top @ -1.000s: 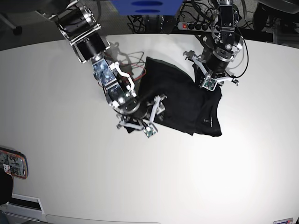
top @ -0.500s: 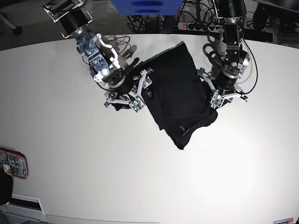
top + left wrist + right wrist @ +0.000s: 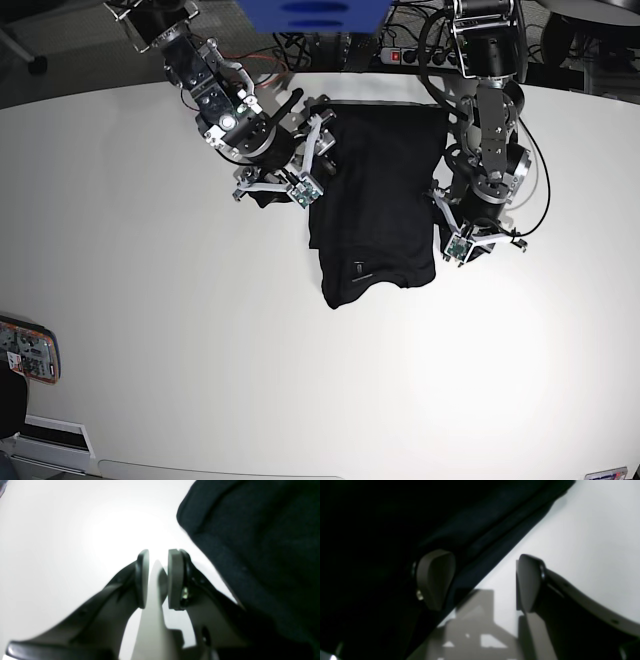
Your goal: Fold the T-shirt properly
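Black T-shirt lies on the white surface between your two arms.

Base view: you see the T-shirt [image 3: 378, 200] as a folded dark block on the surface [image 3: 200, 350]; no container shows, and a blue object [image 3: 312, 14] at the top edge is cut off. Left wrist view: your left gripper [image 3: 158, 578] has its jaws nearly together with a narrow gap and nothing pinched, the cloth [image 3: 255, 545] just to their right, blurred and dark. Right wrist view: your right gripper [image 3: 485, 582] has its jaws spread wide; the shirt's edge [image 3: 470, 530] runs between them, one pad against dark fabric, the other over bare surface.
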`<action>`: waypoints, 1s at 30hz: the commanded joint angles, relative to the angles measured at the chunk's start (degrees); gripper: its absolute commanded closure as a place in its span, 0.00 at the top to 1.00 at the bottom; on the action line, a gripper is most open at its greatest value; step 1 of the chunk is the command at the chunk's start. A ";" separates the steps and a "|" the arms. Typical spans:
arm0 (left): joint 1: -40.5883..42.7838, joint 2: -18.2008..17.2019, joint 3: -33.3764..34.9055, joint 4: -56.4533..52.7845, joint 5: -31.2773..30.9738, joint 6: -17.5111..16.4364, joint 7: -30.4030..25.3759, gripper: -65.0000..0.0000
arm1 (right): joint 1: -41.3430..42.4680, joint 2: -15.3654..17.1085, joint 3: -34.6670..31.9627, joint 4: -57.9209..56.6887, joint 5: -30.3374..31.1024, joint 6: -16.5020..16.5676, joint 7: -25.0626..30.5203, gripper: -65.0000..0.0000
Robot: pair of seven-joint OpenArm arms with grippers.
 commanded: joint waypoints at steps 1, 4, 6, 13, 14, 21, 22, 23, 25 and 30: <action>-0.27 0.35 -0.26 0.34 0.36 -0.19 0.96 0.19 | 0.57 0.06 0.73 1.10 0.19 0.00 1.09 0.65; -0.45 0.26 -0.35 0.69 0.01 -0.19 0.70 0.19 | 0.57 -0.12 5.21 1.19 0.19 0.00 1.35 0.65; -0.10 0.18 -0.35 2.27 -0.08 -0.19 -1.50 0.19 | 0.48 -0.12 9.87 1.37 0.19 0.00 1.44 0.65; 0.69 0.44 -4.39 4.21 -0.08 -0.19 -16.53 0.19 | 0.57 -2.05 25.26 5.06 0.19 0.00 9.09 0.65; 0.69 0.44 -4.48 4.38 -0.08 -0.19 -18.38 0.19 | 0.57 -2.40 26.23 5.67 0.19 0.00 11.02 0.65; 5.00 0.53 -9.05 7.64 -0.17 -0.19 -37.28 0.20 | -0.13 -2.32 28.60 6.38 0.19 0.00 34.67 0.65; 5.53 0.53 -10.20 7.64 -0.17 -0.19 -40.53 0.20 | -1.28 -2.23 28.69 5.59 0.19 0.00 38.19 0.65; 6.06 0.70 -11.34 7.64 -0.17 -0.19 -44.40 0.20 | -2.77 -2.23 29.04 4.79 0.19 0.00 42.05 0.65; 7.29 2.02 -14.24 7.64 -0.17 -0.19 -52.05 0.20 | -5.32 -2.23 30.01 3.65 0.10 0.00 50.67 0.65; 11.42 4.31 -17.85 12.30 -0.78 -0.19 -54.51 0.19 | -8.49 -2.23 32.82 0.31 -7.72 0.00 67.28 0.65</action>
